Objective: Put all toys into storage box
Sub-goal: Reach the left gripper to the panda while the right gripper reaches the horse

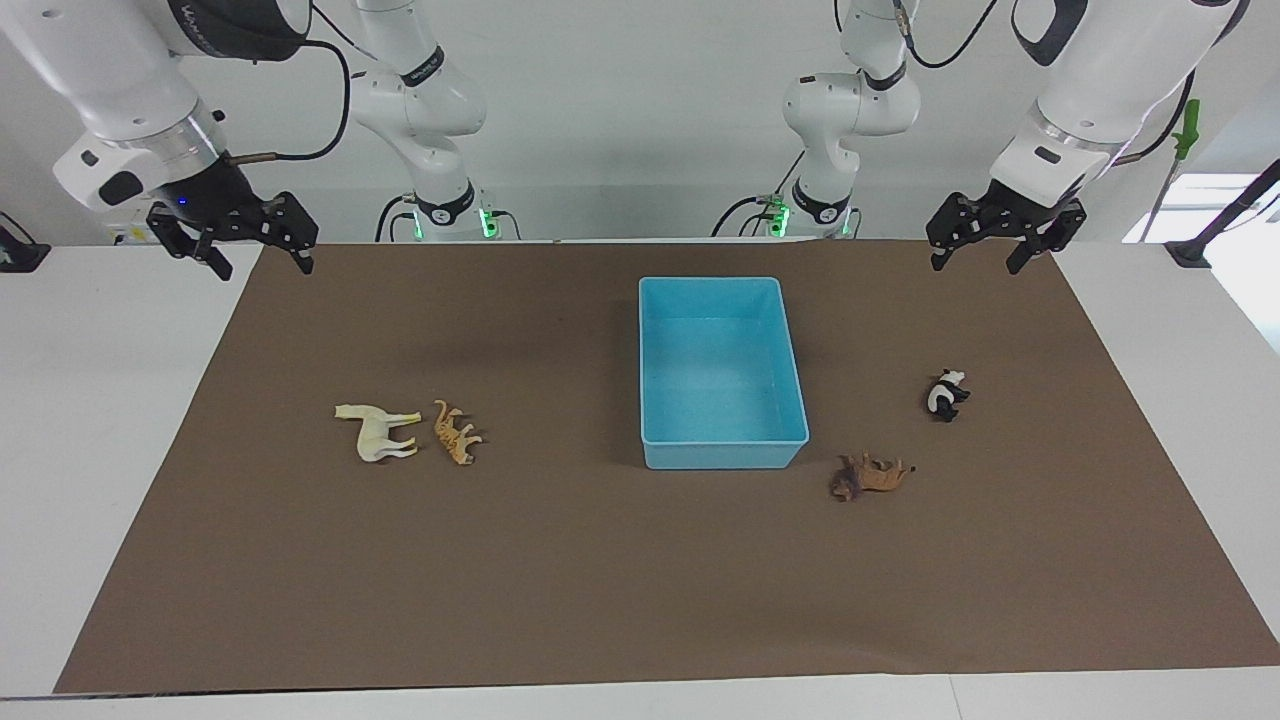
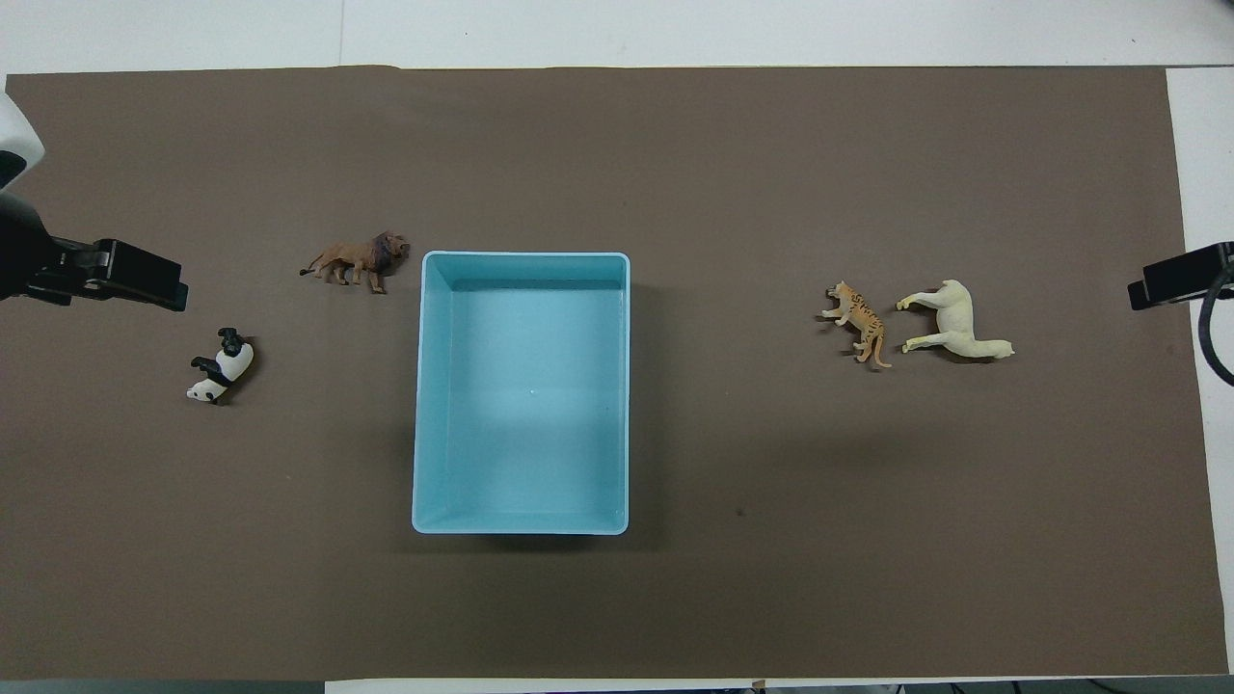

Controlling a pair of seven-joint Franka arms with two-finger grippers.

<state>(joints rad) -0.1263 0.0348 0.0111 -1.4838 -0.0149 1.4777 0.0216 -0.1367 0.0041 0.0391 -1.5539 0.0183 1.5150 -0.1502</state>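
Observation:
The light-blue storage box (image 1: pixel 720 283) stands empty at the middle of the mat; it also shows in the overhead view (image 2: pixel 525 254). The cream horse (image 1: pixel 378 432) (image 2: pixel 954 323) and the orange tiger (image 1: pixel 456 433) (image 2: pixel 858 323) lie side by side toward the right arm's end. The brown lion (image 1: pixel 870 475) (image 2: pixel 357 258) lies beside the box's corner farthest from the robots, toward the left arm's end. The panda (image 1: pixel 945 394) (image 2: pixel 222 366) lies further toward that end. My left gripper (image 1: pixel 977 266) (image 2: pixel 125 275) is open and empty, raised over the left arm's end of the mat. My right gripper (image 1: pixel 264 270) is open and empty, raised over the right arm's end.
A brown mat (image 1: pixel 600 580) covers most of the white table (image 1: pixel 100 400). All four toys lie on the mat outside the box. White table strips border the mat at both ends.

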